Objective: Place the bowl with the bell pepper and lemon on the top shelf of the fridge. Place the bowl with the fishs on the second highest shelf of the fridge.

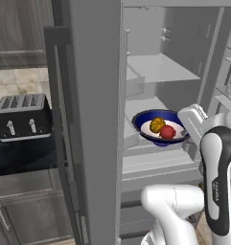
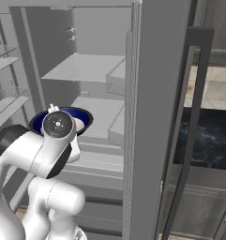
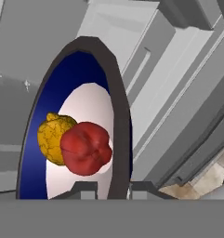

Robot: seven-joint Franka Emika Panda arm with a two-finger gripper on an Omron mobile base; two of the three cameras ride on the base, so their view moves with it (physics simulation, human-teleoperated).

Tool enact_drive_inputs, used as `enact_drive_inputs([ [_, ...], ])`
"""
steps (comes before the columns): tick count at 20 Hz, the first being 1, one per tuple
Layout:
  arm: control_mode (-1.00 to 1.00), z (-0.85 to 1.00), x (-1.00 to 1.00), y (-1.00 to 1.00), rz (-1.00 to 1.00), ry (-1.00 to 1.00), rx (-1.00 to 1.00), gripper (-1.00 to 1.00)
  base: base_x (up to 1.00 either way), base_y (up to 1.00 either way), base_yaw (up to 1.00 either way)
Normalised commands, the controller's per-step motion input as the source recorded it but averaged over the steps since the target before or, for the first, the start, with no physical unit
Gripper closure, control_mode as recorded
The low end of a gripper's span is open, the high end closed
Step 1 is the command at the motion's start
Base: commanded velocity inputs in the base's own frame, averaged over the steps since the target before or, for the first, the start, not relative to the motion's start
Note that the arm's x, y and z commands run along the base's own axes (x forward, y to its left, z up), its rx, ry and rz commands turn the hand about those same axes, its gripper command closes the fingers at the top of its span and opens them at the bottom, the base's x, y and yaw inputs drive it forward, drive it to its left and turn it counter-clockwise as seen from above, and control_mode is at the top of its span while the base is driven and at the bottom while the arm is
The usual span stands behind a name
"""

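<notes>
The gripper (image 3: 106, 186) is clamped on the rim of the glossy blue-and-white bowl (image 1: 146, 123), held inside the open grey fridge (image 1: 95, 119). In it sit 1 lumpy yellow lemon (image 1: 157, 124) and 1 smooth red bell pepper (image 1: 167, 132), touching, below the flat pale top shelf (image 1: 157, 67). "FRANKA" can just be made out on the arm (image 1: 215, 184).

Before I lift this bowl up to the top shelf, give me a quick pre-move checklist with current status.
1. Hand clamped on the rim of the blue bowl: ok.
2. Bell pepper and lemon sit inside the bowl: ok.
3. Fridge door open: ok.
4. Top shelf of the fridge free of items where visible: ok.
5. Bowl raised to the top shelf's level: not ok, it hangs lower, near a lower shelf.
6. Bowl touching the shelf below: cannot tell.
</notes>
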Motion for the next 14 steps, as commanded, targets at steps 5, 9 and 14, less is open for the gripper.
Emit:
enact_drive_inputs([
  [5, -1.0, 0.26, 0.01, 0.03, -0.05, -0.15, 0.0, 1.0, 0.09, 0.03, -0.03],
  [9, -1.0, 0.9, 0.03, 0.01, -0.05, -0.31, 0.01, 1.0, 0.0, 0.0, 0.0],
  [14, -1.0, 1.0, 0.38, 0.03, -0.06, -0.13, 0.0, 1.0, 0.0, 0.0, 0.0],
])
